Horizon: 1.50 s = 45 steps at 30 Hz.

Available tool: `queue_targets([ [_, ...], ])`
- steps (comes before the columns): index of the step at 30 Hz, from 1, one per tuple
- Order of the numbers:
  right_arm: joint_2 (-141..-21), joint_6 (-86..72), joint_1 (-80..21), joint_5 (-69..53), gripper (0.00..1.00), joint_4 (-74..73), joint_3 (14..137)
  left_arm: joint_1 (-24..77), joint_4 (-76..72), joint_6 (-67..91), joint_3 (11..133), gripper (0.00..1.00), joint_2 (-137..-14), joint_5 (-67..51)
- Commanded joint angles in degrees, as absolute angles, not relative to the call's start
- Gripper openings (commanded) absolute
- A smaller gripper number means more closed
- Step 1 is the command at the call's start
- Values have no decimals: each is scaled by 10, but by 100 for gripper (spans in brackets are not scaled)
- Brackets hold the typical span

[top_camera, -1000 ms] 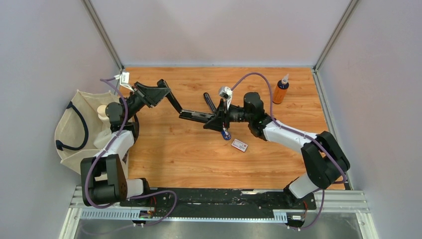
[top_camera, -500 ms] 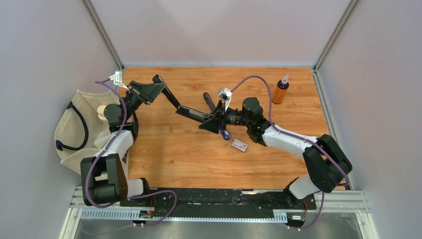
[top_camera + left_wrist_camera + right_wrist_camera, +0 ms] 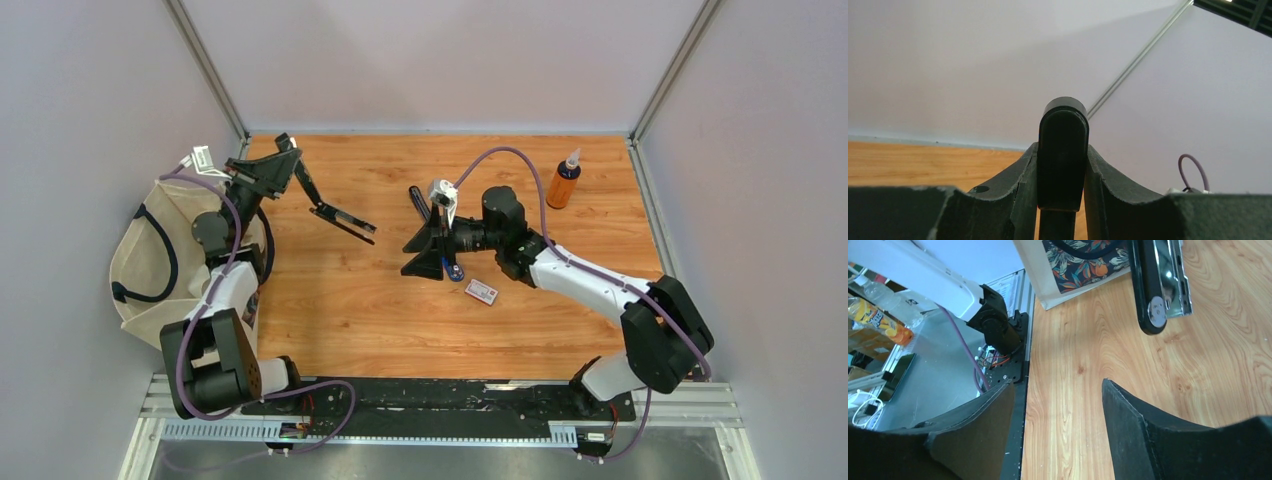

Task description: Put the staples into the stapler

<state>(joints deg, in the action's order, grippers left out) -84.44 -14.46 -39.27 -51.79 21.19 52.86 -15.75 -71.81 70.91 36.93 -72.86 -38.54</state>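
You are working on a wooden tabletop (image 3: pixel 400 330) boxed in by plain pale lilac walls (image 3: pixel 430 60), with slim metal posts (image 3: pixel 205 65) running up the two far corners and a metal rail (image 3: pixel 400 400) along the near edge. Your left hand (image 3: pixel 285 168) is clenched on one end of the black stapler (image 3: pixel 335 213), which is swung open near the far left corner; whether its free end touches the wood you cannot tell. Your right hand (image 3: pixel 412 258) is released near the middle of the tabletop, fingers spread with nothing between them. The box of staples (image 3: pixel 481 291), white with a red label, lies flat on the wood just beside your right wrist. An orange bottle (image 3: pixel 564 183) stands at the far right, and a cream cloth bag (image 3: pixel 140 250) slumps at the left edge.
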Motion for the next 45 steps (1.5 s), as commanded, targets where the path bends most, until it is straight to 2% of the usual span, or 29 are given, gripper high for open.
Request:
queue_targets([
  [1,-821,-108,-395,-548,68,181,561,-142,-796,682,394,0,-723,-413],
  [10,-830,-85,-395,-553,69,164,573,-56,-795,649,410,0,-725,-534],
  [17,-827,-104,-395,-583,71,182,577,16,-795,661,419,0,-726,-582],
  [22,-845,-166,-396,-570,72,257,564,42,-796,681,413,0,-729,-580],
  [24,-864,-227,-402,-569,72,358,547,54,-796,690,408,0,-729,-573],
  [26,-875,-243,-410,-565,71,386,545,65,-795,697,405,0,-728,-566],
  [34,-905,-254,-428,-547,68,413,555,93,-795,703,393,0,-716,-540],
  [45,-915,-234,-428,-520,57,412,552,105,-795,700,377,0,-706,-521],
])
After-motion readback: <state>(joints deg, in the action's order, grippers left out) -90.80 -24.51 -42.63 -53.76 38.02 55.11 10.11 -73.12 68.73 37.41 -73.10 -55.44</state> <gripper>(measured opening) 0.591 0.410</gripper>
